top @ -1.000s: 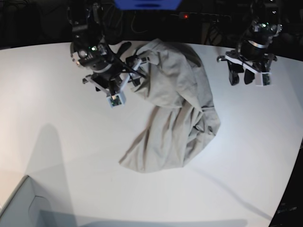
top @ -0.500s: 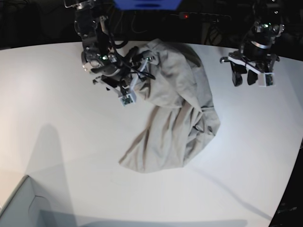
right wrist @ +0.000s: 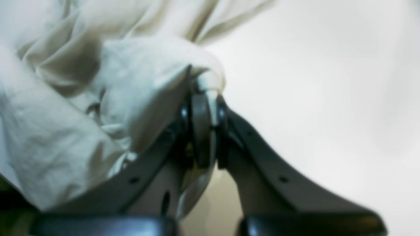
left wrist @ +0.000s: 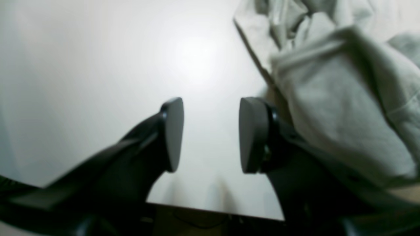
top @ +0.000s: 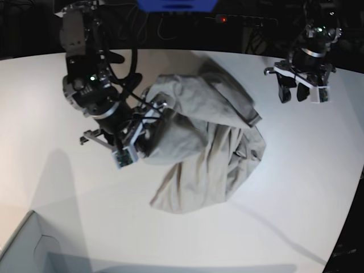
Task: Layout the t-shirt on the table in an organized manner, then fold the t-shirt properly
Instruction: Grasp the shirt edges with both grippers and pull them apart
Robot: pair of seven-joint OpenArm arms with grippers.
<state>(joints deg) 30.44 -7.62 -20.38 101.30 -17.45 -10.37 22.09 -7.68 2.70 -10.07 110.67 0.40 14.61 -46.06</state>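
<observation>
Right tool (right wrist: pixel 203 98) clamped on crumpled grey-beige cotton t-shirt (top: pixel 210 142), mid-table toward far edge | left tool (left wrist: pixel 210 134) apart, empty, over white table (top: pixel 68 199) | advise: draw outward slowly, keeping cloth low.

The base view looks down from high in front over the whole large matte white table (top: pixel 51 91), while each wrist view peers close along its own black fingers (left wrist: pixel 172 131) at low angle, all three sharing the crumpled grey-beige cotton t-shirt (top: pixel 210 142) (left wrist: pixel 341 108) (right wrist: pixel 98 91).
</observation>
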